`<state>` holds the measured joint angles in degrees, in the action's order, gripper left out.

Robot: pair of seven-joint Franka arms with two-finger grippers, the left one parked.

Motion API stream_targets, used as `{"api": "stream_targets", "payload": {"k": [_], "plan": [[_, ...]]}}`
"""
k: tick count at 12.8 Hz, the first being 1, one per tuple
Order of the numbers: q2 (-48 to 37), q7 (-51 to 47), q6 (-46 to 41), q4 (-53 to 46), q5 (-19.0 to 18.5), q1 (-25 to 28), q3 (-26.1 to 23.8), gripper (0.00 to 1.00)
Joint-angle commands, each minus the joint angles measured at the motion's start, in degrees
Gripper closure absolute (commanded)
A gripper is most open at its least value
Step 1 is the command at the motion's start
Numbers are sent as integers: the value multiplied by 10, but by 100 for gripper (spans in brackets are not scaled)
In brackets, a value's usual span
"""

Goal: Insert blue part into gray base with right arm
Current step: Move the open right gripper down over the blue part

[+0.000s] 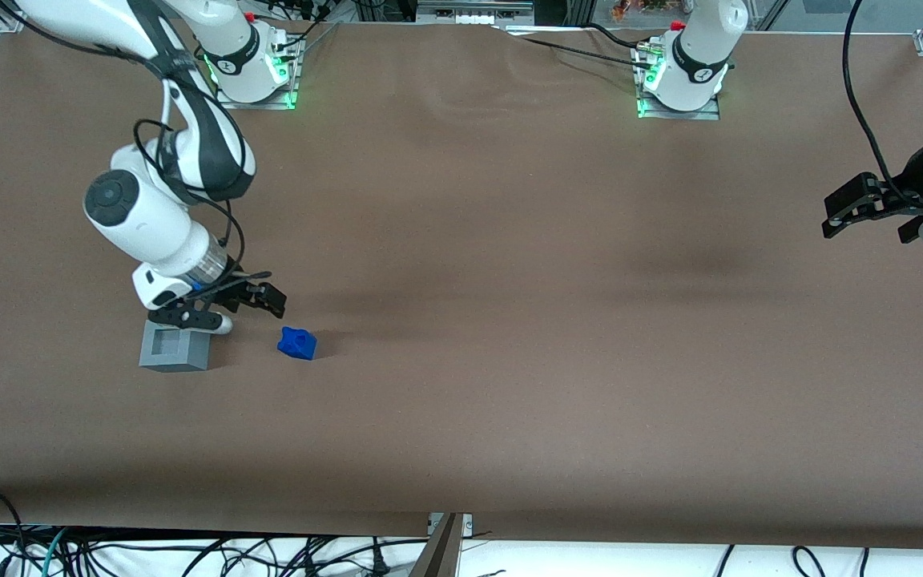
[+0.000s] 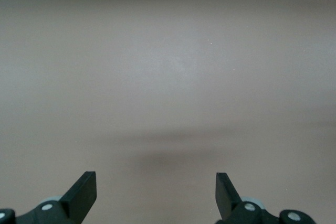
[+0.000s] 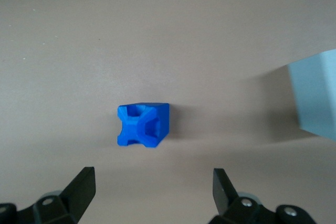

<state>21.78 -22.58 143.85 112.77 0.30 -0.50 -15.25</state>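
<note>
The blue part (image 1: 296, 343) lies on the brown table, beside the gray base (image 1: 175, 347), which stands with its square recess facing up. The right arm's gripper (image 1: 225, 309) hovers well above the table, slightly farther from the front camera than both, above the gap between them and partly over the base's top edge. Its fingers are open wide and hold nothing. In the right wrist view the blue part (image 3: 143, 124) lies ahead of the open gripper (image 3: 152, 184), apart from the fingertips (image 3: 83, 181), and one corner of the gray base (image 3: 317, 95) shows.
The brown cloth-covered table (image 1: 509, 320) stretches wide toward the parked arm's end. Both arm bases (image 1: 253, 64) are mounted at the table edge farthest from the front camera. Cables hang below the near edge (image 1: 189, 553).
</note>
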Motion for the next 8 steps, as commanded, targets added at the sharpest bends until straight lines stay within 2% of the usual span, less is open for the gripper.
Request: {"api": "stream_targets", "payload": {"k": [1, 3, 8], "plan": [[66, -41, 57, -28, -2, 32, -2, 1], [92, -42, 90, -35, -7, 39, -1, 1], [99, -39, 86, -49, -62, 39, 2, 2]]}}
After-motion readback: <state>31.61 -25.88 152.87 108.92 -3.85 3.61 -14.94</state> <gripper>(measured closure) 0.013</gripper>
